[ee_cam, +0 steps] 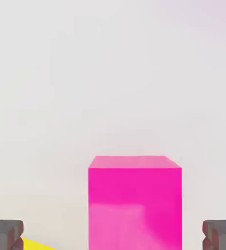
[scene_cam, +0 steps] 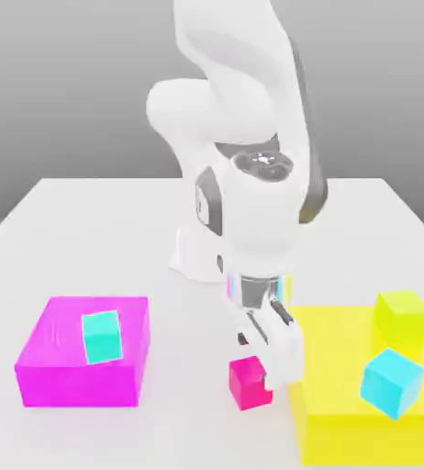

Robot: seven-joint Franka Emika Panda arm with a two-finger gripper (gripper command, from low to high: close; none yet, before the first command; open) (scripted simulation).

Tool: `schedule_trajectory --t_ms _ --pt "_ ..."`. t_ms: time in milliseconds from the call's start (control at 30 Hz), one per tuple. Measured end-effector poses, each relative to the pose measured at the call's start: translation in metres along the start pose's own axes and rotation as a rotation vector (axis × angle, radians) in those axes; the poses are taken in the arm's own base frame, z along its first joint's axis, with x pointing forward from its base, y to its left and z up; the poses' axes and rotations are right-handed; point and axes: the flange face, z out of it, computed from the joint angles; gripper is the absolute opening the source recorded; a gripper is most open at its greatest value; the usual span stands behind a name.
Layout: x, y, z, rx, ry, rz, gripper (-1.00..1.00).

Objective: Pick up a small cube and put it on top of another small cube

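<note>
The small magenta-pink cube [scene_cam: 249, 382] rests on the white table, just off the exterior view's left edge of the large yellow block [scene_cam: 335, 408]. My gripper [scene_cam: 262, 356] hangs directly over it, fingers pointing down and open, with nothing held. In the hand view the cube [ee_cam: 134, 202] sits between the two dark fingertips [ee_cam: 5, 234], with a gap on each side. One cyan cube [scene_cam: 101, 335] lies on the flat magenta block [scene_cam: 60, 367]. Another cyan cube [scene_cam: 392, 382] lies tilted on the yellow block.
A yellow-green cube [scene_cam: 402, 315] sits at the back of the yellow block. The arm's white base [scene_cam: 197, 252] stands behind the gripper at mid-table. A sliver of the yellow block [ee_cam: 36, 244] shows beside one fingertip in the hand view.
</note>
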Motion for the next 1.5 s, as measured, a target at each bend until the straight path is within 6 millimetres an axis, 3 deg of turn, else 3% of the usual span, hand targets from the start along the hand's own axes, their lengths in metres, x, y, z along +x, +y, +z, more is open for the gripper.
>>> schedule_trajectory --t_ms 200,233,467,767,967,1200,1400,1500 --pt "0.006 0.004 0.032 -0.007 0.014 -0.003 0.0" --pt "0.007 0.005 0.037 -0.008 0.017 -0.004 -1.0" --pt "0.007 0.005 0.037 -0.007 0.016 -0.005 -1.0" --pt "0.0 0.0 -0.006 0.002 -0.001 0.0 -1.0" --pt "0.004 0.004 -0.025 -0.003 0.012 -0.005 -1.0" --pt "0.001 -0.009 -0.02 -0.159 0.063 -0.082 -1.0" --pt "-0.043 -0.036 -0.049 -0.196 0.153 -0.343 -1.0" --pt "-0.067 -0.027 -0.066 -0.179 0.188 -0.321 -1.0"
